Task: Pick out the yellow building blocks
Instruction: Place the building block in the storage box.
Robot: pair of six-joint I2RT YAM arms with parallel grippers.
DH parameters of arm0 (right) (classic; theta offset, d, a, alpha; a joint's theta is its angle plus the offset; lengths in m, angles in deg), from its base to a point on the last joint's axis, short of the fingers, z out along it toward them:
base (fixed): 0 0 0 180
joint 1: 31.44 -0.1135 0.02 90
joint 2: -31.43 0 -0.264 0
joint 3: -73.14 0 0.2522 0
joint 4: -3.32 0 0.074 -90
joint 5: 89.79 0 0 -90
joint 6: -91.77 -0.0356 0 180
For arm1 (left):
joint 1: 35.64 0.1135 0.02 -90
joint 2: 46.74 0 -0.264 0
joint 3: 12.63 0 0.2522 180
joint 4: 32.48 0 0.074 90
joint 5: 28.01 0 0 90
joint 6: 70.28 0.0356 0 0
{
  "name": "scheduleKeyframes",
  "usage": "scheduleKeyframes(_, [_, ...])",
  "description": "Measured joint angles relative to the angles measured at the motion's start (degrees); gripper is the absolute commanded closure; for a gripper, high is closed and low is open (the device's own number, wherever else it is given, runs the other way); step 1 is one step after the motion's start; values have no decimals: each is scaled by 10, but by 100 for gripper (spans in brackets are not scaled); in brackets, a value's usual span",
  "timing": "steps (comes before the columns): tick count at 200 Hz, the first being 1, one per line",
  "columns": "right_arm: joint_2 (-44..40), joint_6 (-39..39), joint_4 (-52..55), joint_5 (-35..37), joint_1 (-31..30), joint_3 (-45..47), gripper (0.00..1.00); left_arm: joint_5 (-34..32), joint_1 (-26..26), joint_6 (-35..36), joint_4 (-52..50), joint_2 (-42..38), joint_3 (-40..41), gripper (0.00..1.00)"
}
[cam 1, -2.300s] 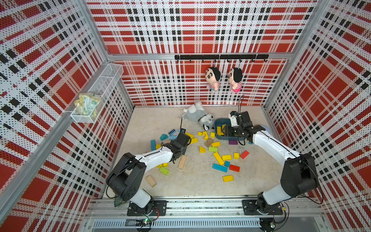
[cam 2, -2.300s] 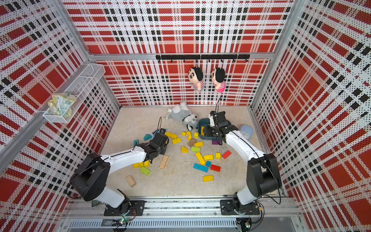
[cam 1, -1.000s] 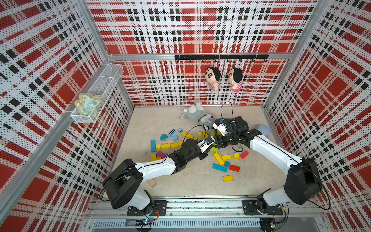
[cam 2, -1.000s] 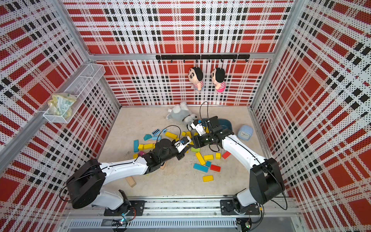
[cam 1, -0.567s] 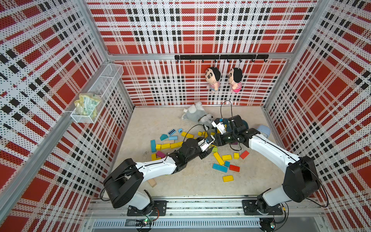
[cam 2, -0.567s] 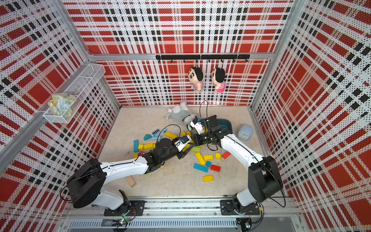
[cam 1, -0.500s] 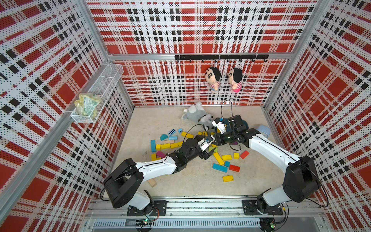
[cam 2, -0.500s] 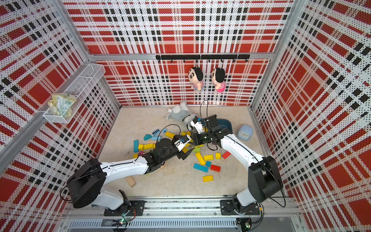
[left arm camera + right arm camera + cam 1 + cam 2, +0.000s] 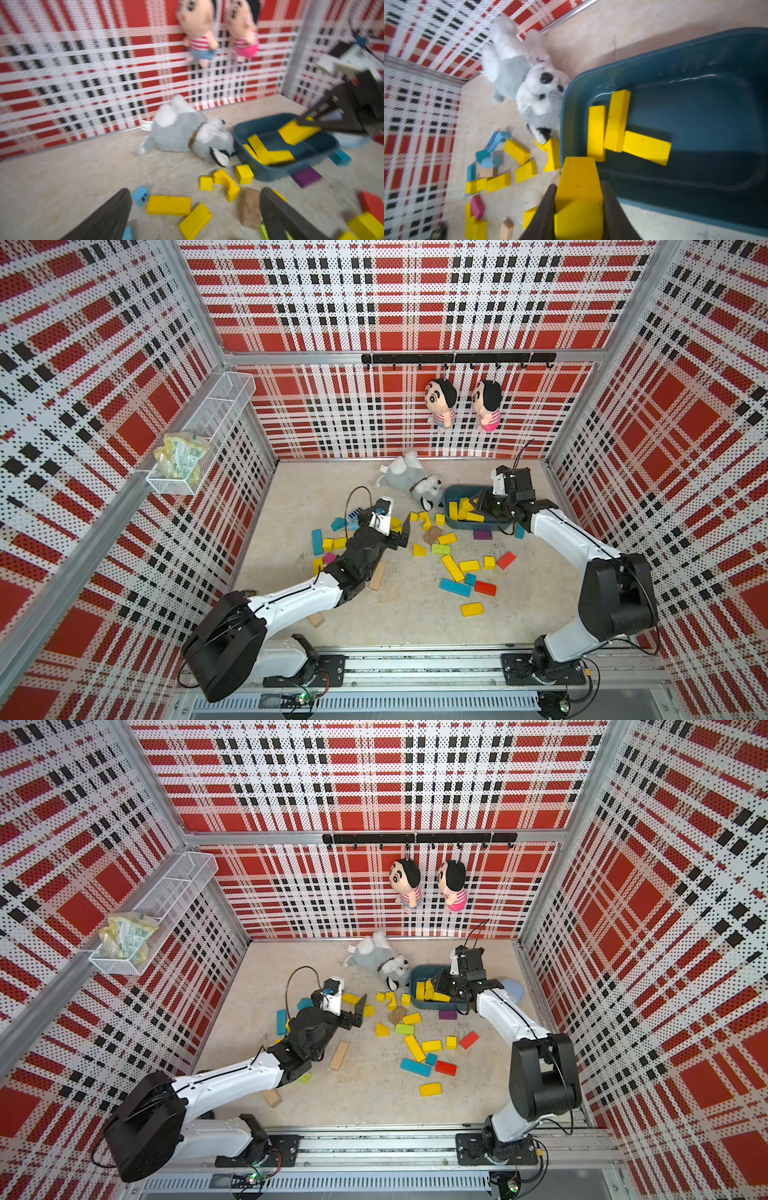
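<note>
Jaws of right gripper point(image 9: 579, 187) pinch a yellow block point(image 9: 577, 172) over the teal bin point(image 9: 654, 54) — left gripper point(image 9: 195, 192) spread wide, empty.

Robot lab booth, plaid perforated walls point(image 9: 374, 302), aluminium rail point(image 9: 415, 664)

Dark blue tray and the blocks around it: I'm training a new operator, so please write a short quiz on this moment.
1. True or false: the left end effector is shut.
2. What does the right end effector hold? A) a red brick B) a yellow block C) a purple brick
3. Not counting the held one, how many yellow blocks lie inside the dark blue tray?
Key: 1 false, its jaws stand wide open and empty; 2 B; 3 three.
</note>
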Motion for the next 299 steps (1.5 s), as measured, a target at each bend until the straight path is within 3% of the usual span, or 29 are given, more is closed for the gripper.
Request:
scheduleKeyframes(32, [88,-5,17,63,0,-75,94,-63,61,-116,-13,-55,40,2])
scheduleKeyframes(63, [127,-2,28,96,3,-96,93,-101,112,-228,-96,-85,39,2])
scheduleKeyframes(123, [164,19,44,126,22,-103,80,-91,198,-382,-328,-42,-16,2])
scheduleKeyframes(147, [186,25,47,123,24,-104,75,-64,226,-414,-392,1,-45,11])
scheduleKeyframes(209, [194,36,46,116,29,-122,47,-12,280,-444,-487,69,-73,16])
scheduleKeyframes(228, [193,41,46,120,32,-122,46,-7,284,-456,-509,83,-78,25])
scheduleKeyframes(299, [126,56,43,143,37,-97,46,-3,309,-494,-572,81,-54,34])
